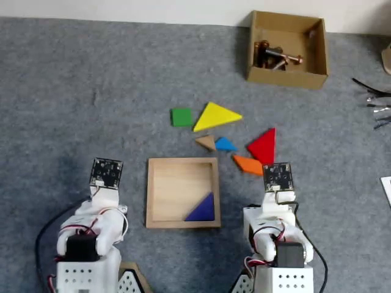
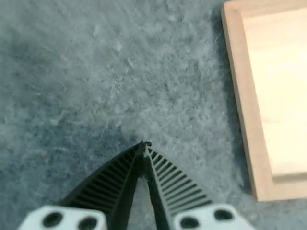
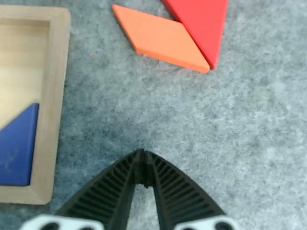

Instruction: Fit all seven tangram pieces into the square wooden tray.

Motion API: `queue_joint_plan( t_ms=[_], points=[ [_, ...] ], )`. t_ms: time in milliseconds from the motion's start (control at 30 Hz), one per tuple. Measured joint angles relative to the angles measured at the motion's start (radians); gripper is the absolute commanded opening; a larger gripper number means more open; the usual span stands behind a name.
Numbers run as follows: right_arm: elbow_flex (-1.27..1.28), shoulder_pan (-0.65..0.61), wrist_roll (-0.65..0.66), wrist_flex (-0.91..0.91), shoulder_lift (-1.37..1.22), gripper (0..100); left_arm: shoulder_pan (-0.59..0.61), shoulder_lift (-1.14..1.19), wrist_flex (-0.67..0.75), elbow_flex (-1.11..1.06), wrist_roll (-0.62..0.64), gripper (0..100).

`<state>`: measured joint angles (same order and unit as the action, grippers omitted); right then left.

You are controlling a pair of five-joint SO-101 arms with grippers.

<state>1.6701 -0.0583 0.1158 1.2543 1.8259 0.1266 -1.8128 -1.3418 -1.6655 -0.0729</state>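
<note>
Left arm [image 1: 91, 232] and right arm [image 1: 278, 238] flank the tray [image 1: 150, 192] on the table [image 1: 73, 91], blue triangle [image 1: 204, 209] in its corner. Cardboard box [image 1: 284, 78] far back. Left wrist: left gripper [image 2: 144, 146] closed, empty, near the tray's rim. Right wrist: right gripper [image 3: 142, 155] closed, empty; orange piece [image 3: 160, 43] just beside red triangle [image 3: 199, 21] ahead.

In the left wrist view the square wooden tray [image 2: 238, 96] runs off the frame, so just two corners, three stretches of rim and part of its floor can be seen. In the right wrist view the same tray, the blue triangle [image 3: 17, 148] lying in it and the red triangle [image 3: 201, 19] are each cut by the frame. In the high view the coppery bits [image 1: 275, 56] in the cardboard box [image 1: 284, 76] are too small to identify, and the dark wires [image 1: 372, 91] at the right edge are cut off.
</note>
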Motion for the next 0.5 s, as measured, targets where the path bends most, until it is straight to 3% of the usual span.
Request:
queue_joint_plan(
  t_ms=[133, 500],
  points=[
    [0.0, 0.0, 0.0, 0.0, 0.0, 0.5, -0.008, -0.002, 0.077, -0.009, 0.0, 1],
    [0.0, 0.0, 0.0, 0.0, 0.0, 0.5, -0.026, 0.003, 0.017, -0.011, -0.003, 1]
  ],
)
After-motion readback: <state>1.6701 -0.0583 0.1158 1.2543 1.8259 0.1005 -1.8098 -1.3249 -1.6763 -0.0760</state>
